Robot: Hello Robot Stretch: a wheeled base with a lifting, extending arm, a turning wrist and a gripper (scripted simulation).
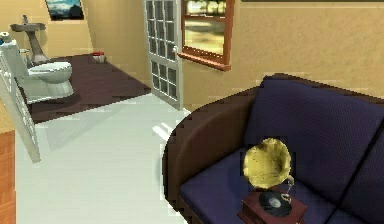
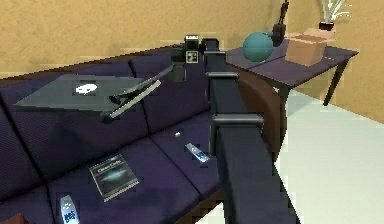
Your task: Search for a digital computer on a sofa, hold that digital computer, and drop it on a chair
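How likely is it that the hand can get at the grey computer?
Yes: the hand already holds the grey computer, up above the sofa seat. The book and remotes lie nearer on the seat, out of the way.

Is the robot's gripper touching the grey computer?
Yes. In the arm side view the gripper holds the grey computer at its corner.
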